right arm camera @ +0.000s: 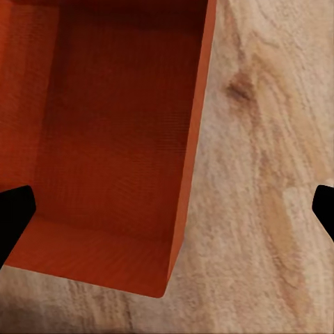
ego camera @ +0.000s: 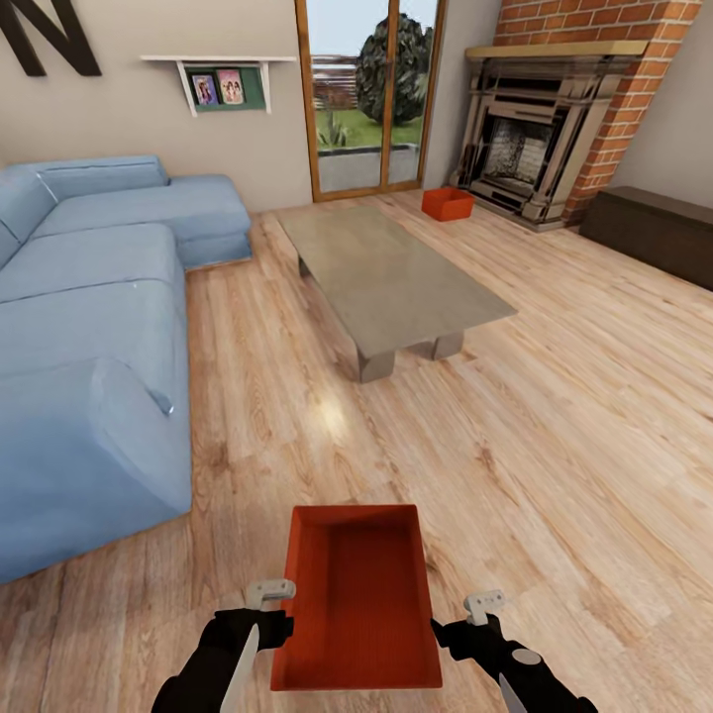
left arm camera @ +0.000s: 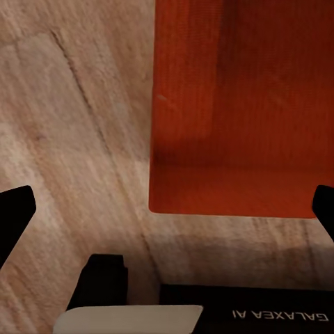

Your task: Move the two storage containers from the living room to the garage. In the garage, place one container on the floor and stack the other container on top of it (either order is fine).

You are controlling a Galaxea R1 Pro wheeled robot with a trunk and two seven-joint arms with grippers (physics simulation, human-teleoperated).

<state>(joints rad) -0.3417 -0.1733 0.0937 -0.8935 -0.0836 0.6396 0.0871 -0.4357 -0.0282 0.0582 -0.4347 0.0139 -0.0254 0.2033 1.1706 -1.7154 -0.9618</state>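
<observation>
A rust-red open-top rectangular storage container [ego camera: 356,599] sits between the left gripper [ego camera: 269,594] and right gripper [ego camera: 483,606] over light wood plank floor [ego camera: 555,436]; both grippers' fingers spread wide; a second alike container [ego camera: 447,204] rests by the brick fireplace [ego camera: 555,129].

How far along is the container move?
Nothing delivered: both boxes are in the living room. The near container sits between the left gripper and right gripper, jaws wide open in both wrist views, not gripped. The second container waits by the fireplace. Left: carrying both to the garage and stacking.
</observation>
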